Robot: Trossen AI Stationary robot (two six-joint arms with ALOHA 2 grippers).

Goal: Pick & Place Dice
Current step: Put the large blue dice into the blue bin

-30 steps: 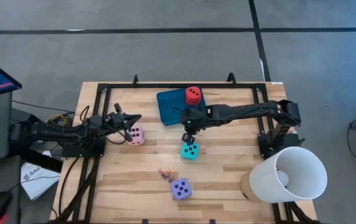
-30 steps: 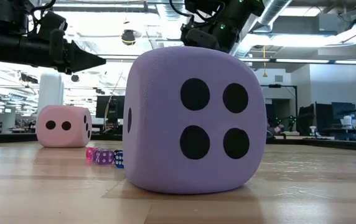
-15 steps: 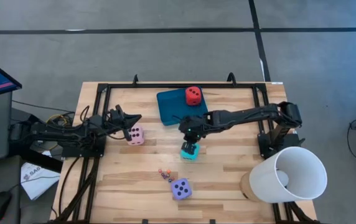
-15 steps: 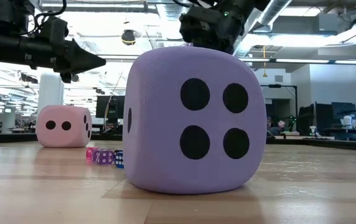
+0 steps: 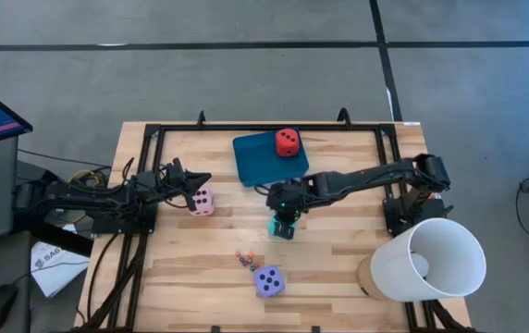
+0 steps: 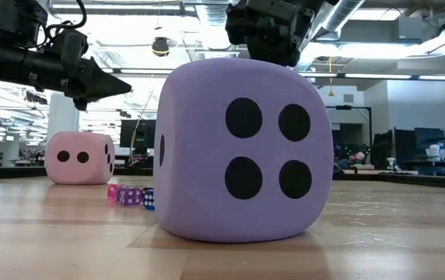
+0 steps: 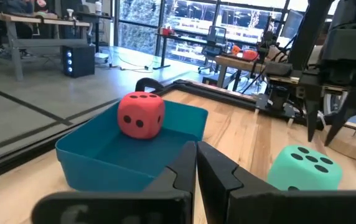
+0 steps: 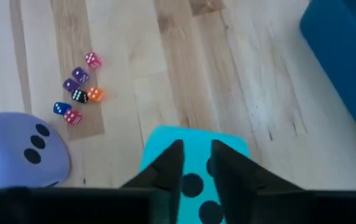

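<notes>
On your wooden table [image 5: 338,259], the right gripper [image 5: 284,211] sits directly over the turquoise die [image 5: 282,228], fingers only slightly parted above its top face, gripping nothing. Your left gripper [image 5: 202,178] hangs closed above the pink die [image 5: 202,201]. The red die [image 5: 288,141] rests in the teal tray [image 5: 255,159]; the purple die [image 5: 268,280] lies near the front edge, beside some tiny dice [image 5: 244,258].

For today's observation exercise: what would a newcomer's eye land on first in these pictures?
The purple die fills the low view, at the table's near edge. At mid-table the right pincer hangs directly over the turquoise die, fingers slightly parted. The red die sits in the teal tray at the far edge.
</notes>
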